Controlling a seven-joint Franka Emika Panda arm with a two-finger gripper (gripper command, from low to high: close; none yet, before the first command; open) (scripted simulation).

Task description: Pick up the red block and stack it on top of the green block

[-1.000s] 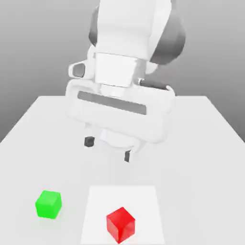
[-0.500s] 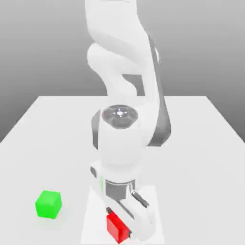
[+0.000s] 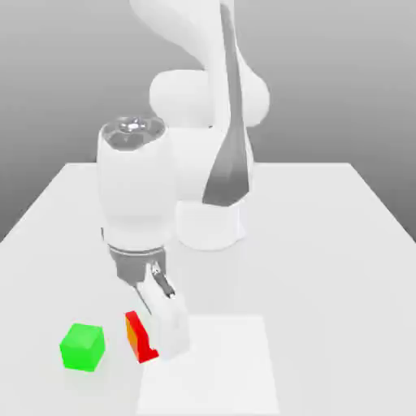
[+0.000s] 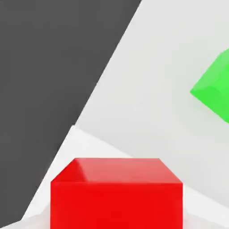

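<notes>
The red block [image 3: 139, 338] is a glossy cube held tilted in my gripper [image 3: 151, 341], and the white hand covers most of it. It hangs low over the table, just to the exterior view's right of the green block [image 3: 82, 347], with a small gap between them. The green block rests on the table near the front edge. From the hand view, the red block [image 4: 116, 197] is close up and the green block [image 4: 214, 89] sits beyond it, off to one side.
A lighter white square patch [image 3: 219, 366] marks the grey-white table [image 3: 341, 244] at the front middle. The arm's base [image 3: 210, 226] stands at the table's centre, behind the hand. The table's front edge lies close to both blocks.
The hand came down on the red block on the white patch, closed on it, and carried it to the exterior view's left, next to the green block. The green block has not moved.
</notes>
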